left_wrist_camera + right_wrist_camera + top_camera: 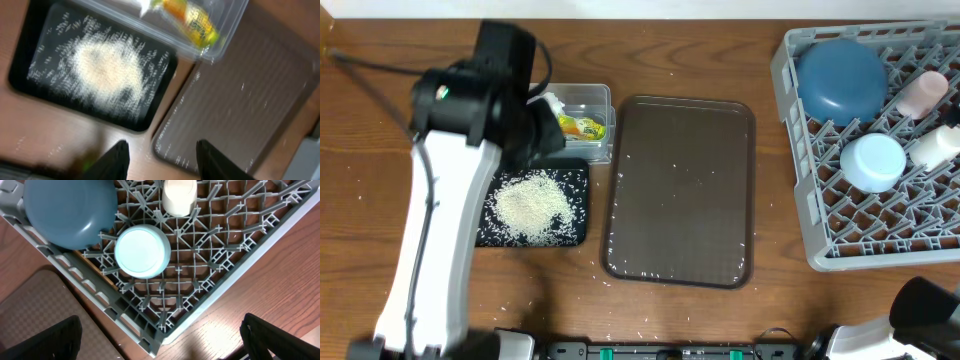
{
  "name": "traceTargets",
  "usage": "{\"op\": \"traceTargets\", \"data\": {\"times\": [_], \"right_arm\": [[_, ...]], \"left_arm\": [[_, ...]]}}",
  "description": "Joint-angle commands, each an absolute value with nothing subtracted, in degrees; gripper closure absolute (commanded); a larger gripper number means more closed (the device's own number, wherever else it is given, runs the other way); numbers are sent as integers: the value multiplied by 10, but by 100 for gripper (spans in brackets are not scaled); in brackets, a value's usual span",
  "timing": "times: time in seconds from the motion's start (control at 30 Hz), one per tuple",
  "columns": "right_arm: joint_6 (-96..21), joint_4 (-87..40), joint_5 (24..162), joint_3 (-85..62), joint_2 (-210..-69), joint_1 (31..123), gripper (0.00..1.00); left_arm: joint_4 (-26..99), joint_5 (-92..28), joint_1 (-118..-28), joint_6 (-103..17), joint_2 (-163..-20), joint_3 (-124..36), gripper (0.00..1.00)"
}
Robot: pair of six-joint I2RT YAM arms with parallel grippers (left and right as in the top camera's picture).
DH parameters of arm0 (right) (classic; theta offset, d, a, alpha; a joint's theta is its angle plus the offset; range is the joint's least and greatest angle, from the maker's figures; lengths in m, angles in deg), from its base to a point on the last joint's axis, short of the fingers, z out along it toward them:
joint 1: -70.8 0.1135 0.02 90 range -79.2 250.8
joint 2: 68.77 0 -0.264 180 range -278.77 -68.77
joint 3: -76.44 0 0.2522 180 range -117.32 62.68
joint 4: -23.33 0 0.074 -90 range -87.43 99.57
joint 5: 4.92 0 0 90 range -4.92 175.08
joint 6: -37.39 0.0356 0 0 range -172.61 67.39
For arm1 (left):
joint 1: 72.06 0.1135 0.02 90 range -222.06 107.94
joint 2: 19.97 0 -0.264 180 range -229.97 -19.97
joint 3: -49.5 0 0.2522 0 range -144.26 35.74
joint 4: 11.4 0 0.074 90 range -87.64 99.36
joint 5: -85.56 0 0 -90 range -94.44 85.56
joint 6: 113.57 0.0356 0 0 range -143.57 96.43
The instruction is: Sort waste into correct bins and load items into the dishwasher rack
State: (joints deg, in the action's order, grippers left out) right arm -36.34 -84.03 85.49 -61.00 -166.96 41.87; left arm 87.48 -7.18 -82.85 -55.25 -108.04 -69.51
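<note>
My left gripper hangs half open, empty, over the black tray-bin heaped with rice. Snack wrapper and tissue lie in the clear tub beside it, dry waste apart from food, I judge. The grain-speckled serving tray lies between bins and rack. There the dark-blue bowl and light-blue bowl sit inverted; my right gripper hovers wide open, empty.

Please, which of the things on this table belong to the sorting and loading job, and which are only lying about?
Belong to the job: clear tub, snack wrapper, white tissue, black tray-bin, rice, grey rack, dark-blue bowl, light-blue bowl, pink cup, white cup, brown serving tray.

Only lying about: black cable.
</note>
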Motion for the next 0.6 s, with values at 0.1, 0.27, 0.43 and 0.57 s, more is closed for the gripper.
{"op": "traceTargets", "data": {"times": [0.1, 0.27, 0.43, 0.57], "right_arm": [[-368, -841, 851, -609, -1673, 416, 1], [-368, -841, 851, -609, -1673, 416, 1], [-368, -841, 851, -609, -1673, 416, 1], [-368, -841, 851, -609, -1673, 416, 1]], "left_arm": [[908, -68, -890, -549, -932, -647, 54], [910, -68, -949, -595, -793, -561, 53], [928, -68, -962, -644, -687, -501, 21], [949, -68, -962, -644, -641, -500, 18]]}}
